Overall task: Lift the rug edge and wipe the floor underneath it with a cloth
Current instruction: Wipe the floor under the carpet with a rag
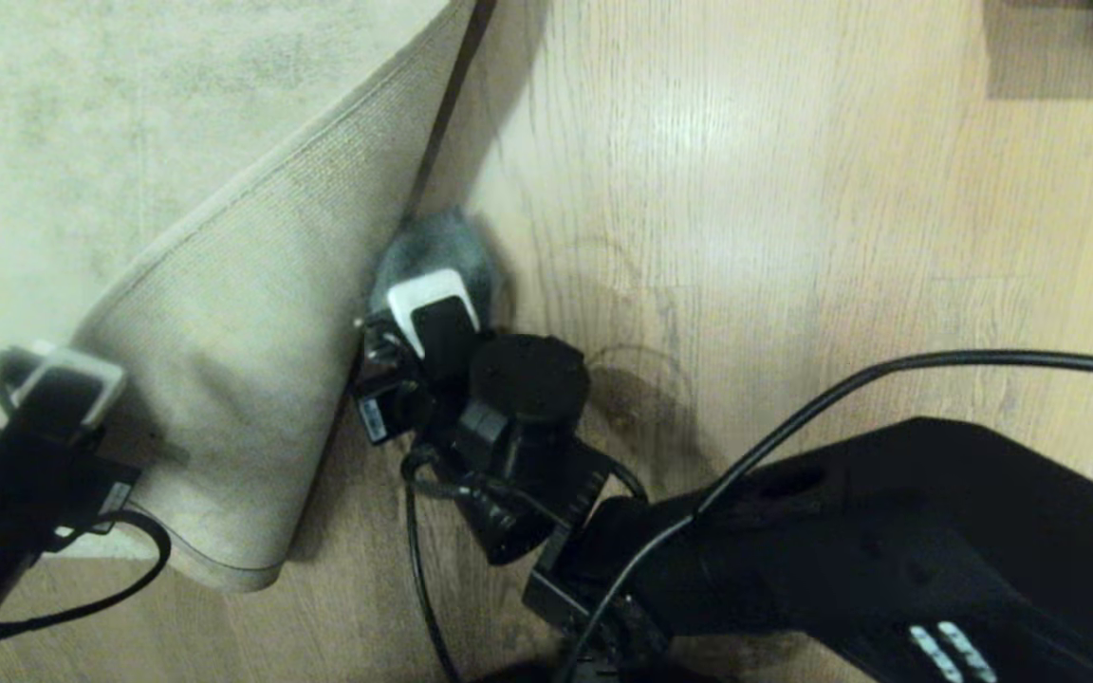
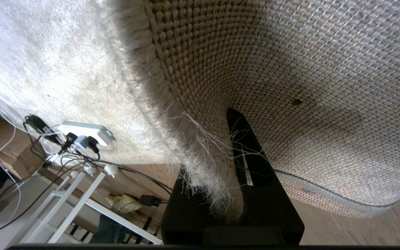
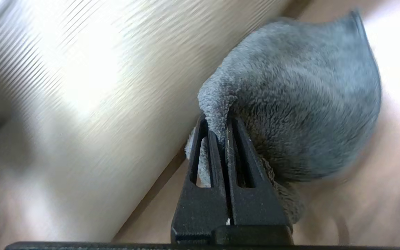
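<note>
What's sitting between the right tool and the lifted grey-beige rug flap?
Only the fuzzy grey-teal cloth, pinched in the right tool and pressed toward the rug flap; the right wrist view shows it.

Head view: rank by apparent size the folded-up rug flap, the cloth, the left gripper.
1. Rug flap, largest by far.
2. Left gripper.
3. Cloth, partly hidden by the right gripper.

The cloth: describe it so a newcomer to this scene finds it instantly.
Start at the big pale rug whose corner, the rug edge, is folded up by the left gripper. Follow that raised flap to the wooden floor beside it. There the right gripper pinches the cloth: small, fuzzy, grey-teal, the only dark soft thing there.
</note>
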Controlling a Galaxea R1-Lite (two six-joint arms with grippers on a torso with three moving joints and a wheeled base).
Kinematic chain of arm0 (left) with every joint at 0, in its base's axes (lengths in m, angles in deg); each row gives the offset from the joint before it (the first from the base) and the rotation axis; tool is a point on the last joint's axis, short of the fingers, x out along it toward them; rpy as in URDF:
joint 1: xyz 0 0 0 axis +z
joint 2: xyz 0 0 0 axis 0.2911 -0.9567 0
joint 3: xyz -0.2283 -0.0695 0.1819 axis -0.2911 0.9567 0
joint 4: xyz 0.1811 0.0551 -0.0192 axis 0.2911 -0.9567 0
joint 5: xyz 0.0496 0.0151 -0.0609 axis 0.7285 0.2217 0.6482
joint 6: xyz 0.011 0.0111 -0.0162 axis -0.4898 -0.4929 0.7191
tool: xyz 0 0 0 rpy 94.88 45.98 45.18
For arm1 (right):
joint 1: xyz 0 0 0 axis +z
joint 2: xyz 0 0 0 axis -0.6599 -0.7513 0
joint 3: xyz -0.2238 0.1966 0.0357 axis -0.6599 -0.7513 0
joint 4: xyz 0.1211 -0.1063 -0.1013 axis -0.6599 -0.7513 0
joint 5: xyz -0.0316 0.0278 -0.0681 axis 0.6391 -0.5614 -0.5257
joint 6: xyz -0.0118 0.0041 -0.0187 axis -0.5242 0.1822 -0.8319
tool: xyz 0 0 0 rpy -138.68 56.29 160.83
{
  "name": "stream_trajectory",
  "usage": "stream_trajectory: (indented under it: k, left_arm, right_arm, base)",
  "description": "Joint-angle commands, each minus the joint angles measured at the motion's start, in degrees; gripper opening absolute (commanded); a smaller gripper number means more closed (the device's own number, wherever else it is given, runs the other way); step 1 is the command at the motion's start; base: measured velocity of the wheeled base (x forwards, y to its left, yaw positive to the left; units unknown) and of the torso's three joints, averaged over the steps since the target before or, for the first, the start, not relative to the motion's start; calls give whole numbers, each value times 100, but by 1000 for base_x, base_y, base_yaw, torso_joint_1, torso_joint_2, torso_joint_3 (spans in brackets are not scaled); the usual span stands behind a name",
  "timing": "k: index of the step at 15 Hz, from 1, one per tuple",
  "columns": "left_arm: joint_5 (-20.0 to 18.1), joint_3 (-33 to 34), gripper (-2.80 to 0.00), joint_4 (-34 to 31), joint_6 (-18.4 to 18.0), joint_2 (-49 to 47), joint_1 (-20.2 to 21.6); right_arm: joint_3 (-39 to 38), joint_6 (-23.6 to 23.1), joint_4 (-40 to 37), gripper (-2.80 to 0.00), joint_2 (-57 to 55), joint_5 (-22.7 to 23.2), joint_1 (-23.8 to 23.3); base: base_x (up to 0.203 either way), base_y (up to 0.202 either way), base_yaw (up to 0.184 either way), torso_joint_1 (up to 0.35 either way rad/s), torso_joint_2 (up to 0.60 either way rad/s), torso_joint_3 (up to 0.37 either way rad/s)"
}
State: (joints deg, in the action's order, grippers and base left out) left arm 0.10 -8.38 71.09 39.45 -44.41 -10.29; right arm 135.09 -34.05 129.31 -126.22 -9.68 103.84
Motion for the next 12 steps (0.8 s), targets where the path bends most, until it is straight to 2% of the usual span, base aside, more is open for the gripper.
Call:
stream_trajectory:
  k: [1,3,5,9,12]
  left_arm:
    - [3,6,-280,24,-24,8,5]
    - [-8,27,-280,24,-24,64,-4]
    - [1,71,-280,15,-24,131,-77]
    - [11,289,-280,24,-24,225,-188]
    - [11,326,-280,15,-24,280,-189]
  right_arm:
    - [-785,-1,309,-280,37,-14,502]
    - [-1244,6,649,-280,-122,-13,725]
    - [-1379,14,991,-280,-404,-2,761]
    - [-1009,25,1342,-280,-974,-11,716]
    - [-553,18,1412,-280,-1357,-19,432]
  base:
    - [0,0,0,0,0,0]
    - [0,0,0,0,0,0]
    - [0,0,0,0,0,0]
    - [0,0,0,0,0,0]
    - [0,0,0,0,0,0]
